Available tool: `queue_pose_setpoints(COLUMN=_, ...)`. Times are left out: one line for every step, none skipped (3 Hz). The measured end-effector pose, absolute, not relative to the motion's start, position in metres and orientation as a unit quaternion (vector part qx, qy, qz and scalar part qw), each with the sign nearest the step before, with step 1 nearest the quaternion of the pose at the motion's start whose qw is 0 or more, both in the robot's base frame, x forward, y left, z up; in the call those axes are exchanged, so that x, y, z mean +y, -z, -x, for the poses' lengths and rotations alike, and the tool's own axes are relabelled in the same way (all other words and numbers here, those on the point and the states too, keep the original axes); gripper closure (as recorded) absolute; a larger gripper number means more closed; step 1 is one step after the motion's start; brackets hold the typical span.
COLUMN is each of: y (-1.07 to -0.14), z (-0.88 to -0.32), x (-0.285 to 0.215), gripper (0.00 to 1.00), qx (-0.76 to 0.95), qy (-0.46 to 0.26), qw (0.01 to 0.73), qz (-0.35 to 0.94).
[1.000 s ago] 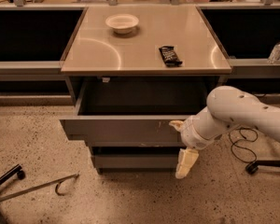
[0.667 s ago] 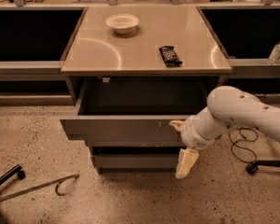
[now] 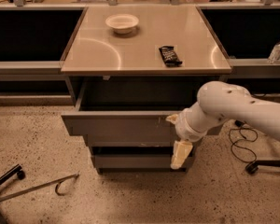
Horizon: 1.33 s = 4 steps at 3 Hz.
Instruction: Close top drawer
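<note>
The top drawer [image 3: 116, 129] stands pulled well out from under the tabletop [image 3: 144, 55]. My gripper [image 3: 174, 142] sits at the right part of the drawer's front, fingers [image 3: 181, 154] spread wide and holding nothing, placed for pushing, I judge. Just below that front are the lower drawers [image 3: 130, 161]. Above it, on the tabletop, rest a bowl [image 3: 122, 22] and a dark packet [image 3: 170, 55]. I see nothing in the drawer's way back.
</note>
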State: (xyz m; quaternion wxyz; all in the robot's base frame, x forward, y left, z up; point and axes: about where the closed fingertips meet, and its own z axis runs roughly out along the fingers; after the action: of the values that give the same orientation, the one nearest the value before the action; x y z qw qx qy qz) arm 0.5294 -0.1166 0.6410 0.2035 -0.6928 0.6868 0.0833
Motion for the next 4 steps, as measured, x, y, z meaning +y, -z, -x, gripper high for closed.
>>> queue_pose_setpoints(y=-0.651, z=-0.558, x=-0.105, gripper=0.0, qx=0.687, qy=-0.033, qw=0.216, qz=0.693)
queue_pose_setpoints(y=-0.657, z=-0.577, x=-0.1, gripper=0.0, qx=0.686, qy=-0.004, qw=0.223, qz=0.692)
queue_pose_setpoints(y=-0.656, z=-0.576, x=-0.1, gripper=0.0, qx=0.687, qy=-0.005, qw=0.222, qz=0.692)
queue_pose_setpoints(y=-0.648, z=-0.572, x=-0.105, gripper=0.0, qx=0.698, qy=-0.017, qw=0.218, qz=0.682)
